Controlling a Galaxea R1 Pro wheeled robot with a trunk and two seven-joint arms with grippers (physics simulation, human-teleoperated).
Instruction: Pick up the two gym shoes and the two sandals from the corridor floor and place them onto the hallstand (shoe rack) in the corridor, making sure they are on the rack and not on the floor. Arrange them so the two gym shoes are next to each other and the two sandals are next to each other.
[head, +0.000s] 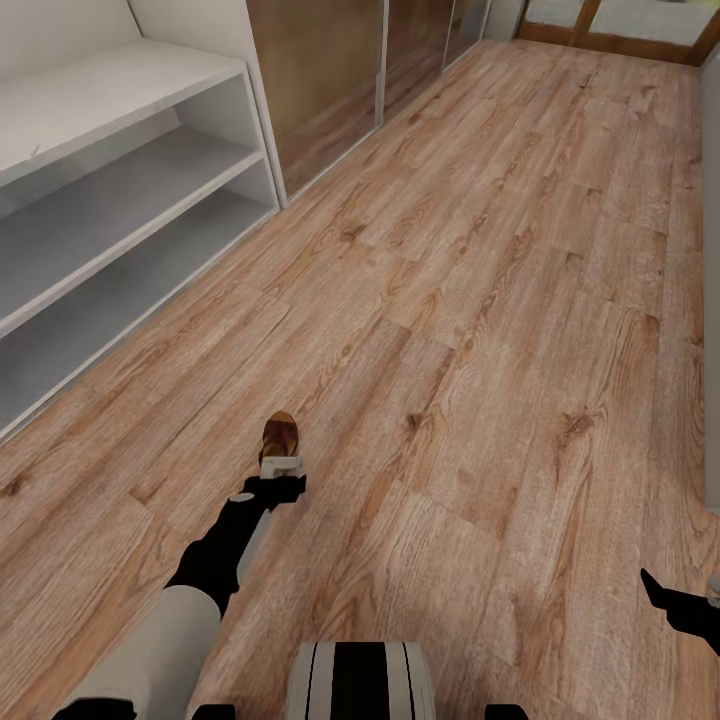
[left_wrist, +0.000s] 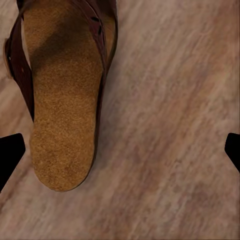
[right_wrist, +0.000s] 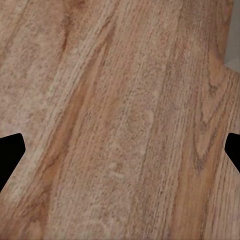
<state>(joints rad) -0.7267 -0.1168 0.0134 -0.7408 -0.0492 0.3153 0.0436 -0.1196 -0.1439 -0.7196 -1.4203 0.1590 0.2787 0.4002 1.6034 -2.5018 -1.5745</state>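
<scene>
Floor (head: 480, 300) of wood-grain planks runs down the corridor, and the grey-white shoe rack (head: 120, 215) stands along its left side with its flat top and both open shelves bare of shoes. One brown sandal (head: 279, 436) lies on the planks well apart from the rack, just ahead of the left gripper (head: 281, 468), which hangs over its near end at the tip of the outstretched left arm. The right gripper (head: 685, 605) sits low at the far right edge, well apart from the sandal, so the left arm is plainly the nearer one. The head view makes the sandal small and half hidden by the wrist; the left wrist view gives what it lacks: the sandal (left_wrist: 62, 100) with its tan footbed and dark strap, its long axis running along the line of sight, lying off-centre toward one of the two dark fingers (left_wrist: 10, 155), which are spread wide with nothing between them. A sideways shift to centre the sandal probably comes before closing. The right wrist view shows bare planks between spread fingers (right_wrist: 10, 155).
</scene>
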